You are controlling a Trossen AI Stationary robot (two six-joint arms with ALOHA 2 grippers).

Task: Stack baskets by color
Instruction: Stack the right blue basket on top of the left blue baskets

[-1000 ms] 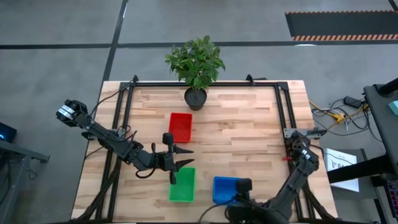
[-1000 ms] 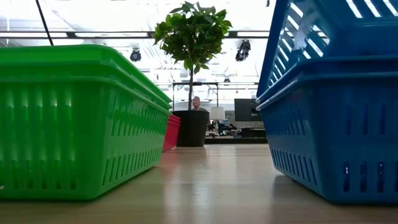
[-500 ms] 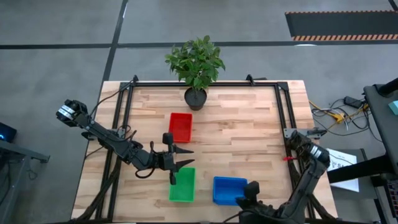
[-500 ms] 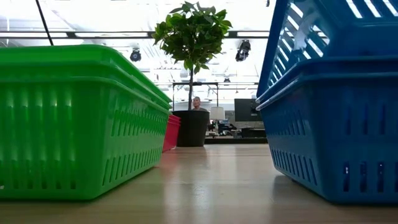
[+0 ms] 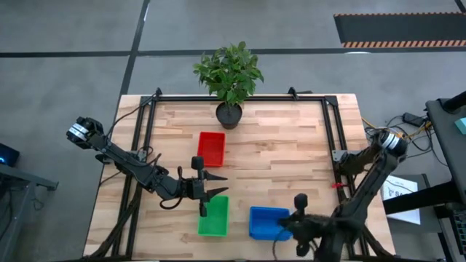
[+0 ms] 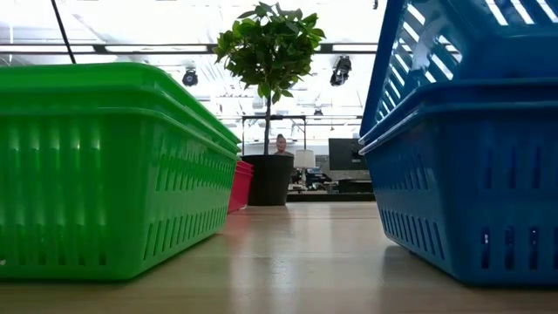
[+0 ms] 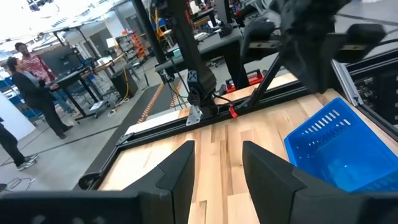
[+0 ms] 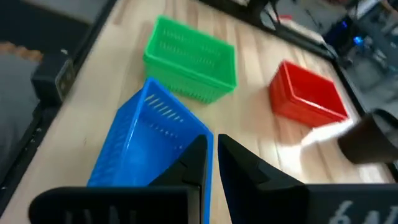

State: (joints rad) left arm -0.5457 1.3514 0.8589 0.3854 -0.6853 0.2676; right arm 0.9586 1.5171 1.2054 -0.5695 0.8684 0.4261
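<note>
Three stacks: green, red and blue baskets, each colour in its own pile on the desk (image 5: pixel 291 145).
Left gripper (image 5: pixel 211 185): hovers over the desk just beyond the green pile, toward the left side; its fingers (image 7: pixel 180 177) stand apart with nothing between them.
Green baskets (image 5: pixel 213 216): at the near edge of the desk, left of centre; in the low view they fill the left side, nested one inside another.
Red baskets (image 5: pixel 211 148): in the middle of the desk, a little left of centre, just in front of the plant pot (image 5: pixel 228 115).
Plant (image 5: pixel 228 70): stands in its black pot at the far edge of the desk.
Blue baskets (image 5: pixel 267 222): at the near edge, right of the green pile and apart from it.
Right gripper (image 8: pixel 214 163): above the right part of the blue pile; its fingers are nearly closed, a thin gap showing, with no basket between them.
Room: people stand by benches beyond the desk in the left wrist view.
</note>
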